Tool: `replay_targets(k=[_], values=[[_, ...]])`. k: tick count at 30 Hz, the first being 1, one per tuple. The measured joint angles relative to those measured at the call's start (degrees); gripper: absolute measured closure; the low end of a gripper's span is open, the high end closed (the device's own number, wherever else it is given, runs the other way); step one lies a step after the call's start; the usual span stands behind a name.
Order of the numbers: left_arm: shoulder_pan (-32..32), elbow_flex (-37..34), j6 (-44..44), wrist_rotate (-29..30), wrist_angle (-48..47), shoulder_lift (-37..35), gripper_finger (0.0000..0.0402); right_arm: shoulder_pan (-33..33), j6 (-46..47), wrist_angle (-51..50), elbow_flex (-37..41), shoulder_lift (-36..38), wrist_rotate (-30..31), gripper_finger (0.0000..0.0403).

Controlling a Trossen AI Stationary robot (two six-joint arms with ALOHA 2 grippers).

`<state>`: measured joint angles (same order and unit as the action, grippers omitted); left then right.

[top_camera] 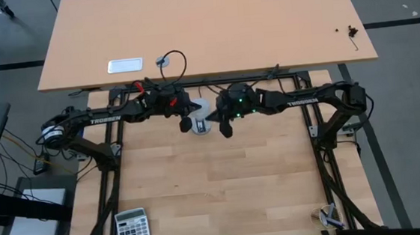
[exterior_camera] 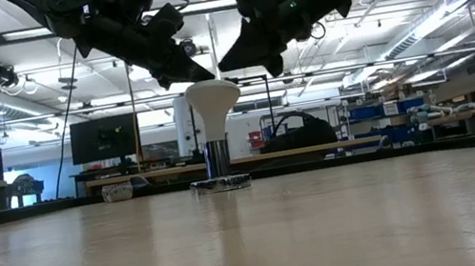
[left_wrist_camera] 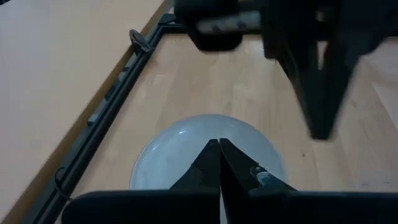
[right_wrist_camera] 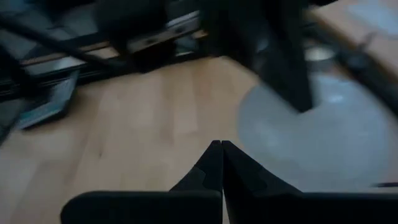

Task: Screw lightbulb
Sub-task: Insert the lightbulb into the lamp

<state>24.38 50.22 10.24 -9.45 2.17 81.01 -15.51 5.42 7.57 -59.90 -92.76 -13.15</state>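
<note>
The lightbulb (exterior_camera: 212, 98) stands upright near the far edge of the pale, fine-grained wooden table (top_camera: 216, 199), dome up. From table height it reads as a smooth matte white mushroom: a wide rounded face narrowing through a cone neck to a shiny metal cylinder (exterior_camera: 217, 159), which sits on a flat, reflective round disc (exterior_camera: 221, 185). Whether the cylinder is the bulb's own screw base or part of the socket is hard to tell from here. From above, most of the white dome (top_camera: 203, 112) shows between the two arms.

The left gripper (top_camera: 186, 124) hangs just above and beside the dome, on the bulb's left, its two dark tapered fingers pressed together with nothing between them. In its wrist view the fingers (left_wrist_camera: 208, 163) form a sharp black wedge over the bulb's round, faintly glossy face (left_wrist_camera: 180, 155). The right gripper (top_camera: 227, 128) hangs just on the other side of the bulb, likewise pressed together and holding nothing; its own fingertips (right_wrist_camera: 211, 163) meet in the same narrow point, with the pale dome (right_wrist_camera: 329, 143) blurred off to one side. In the low view both dark, angular grippers slant down toward the bulb's top from either side without touching it.

Beyond the black metal frame (top_camera: 297, 74) lies a second, smoother tan tabletop (top_camera: 203, 28) with a small white rectangular object (top_camera: 125, 65) on it. A grey calculator (top_camera: 132, 229) rests at the near left corner.
</note>
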Motion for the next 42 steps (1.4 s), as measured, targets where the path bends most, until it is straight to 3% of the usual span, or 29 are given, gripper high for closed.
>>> replay_targets(k=[6, 20, 28, 42], values=[[0.00, 0.00, 0.00, -0.02, -0.02, 0.00, 0.0402, -3.68, -1.36, -2.66, -0.02, 1.38, 10.51, 0.0393], [-0.04, -0.04, -0.13, -0.50, -0.59, -0.07, 0.0402, -3.83, 0.16, -2.62, -0.11, -1.61, 7.53, 0.0392], [0.07, 0.04, 0.31, 1.37, -0.26, 0.04, 0.0402, -1.16, 0.65, -2.82, 0.02, -1.89, 0.17, 0.0392], [0.24, -0.13, 0.56, 2.26, -0.58, -1.52, 0.0402, -3.01, -2.07, -3.82, -4.51, -1.80, 4.24, 0.0392]])
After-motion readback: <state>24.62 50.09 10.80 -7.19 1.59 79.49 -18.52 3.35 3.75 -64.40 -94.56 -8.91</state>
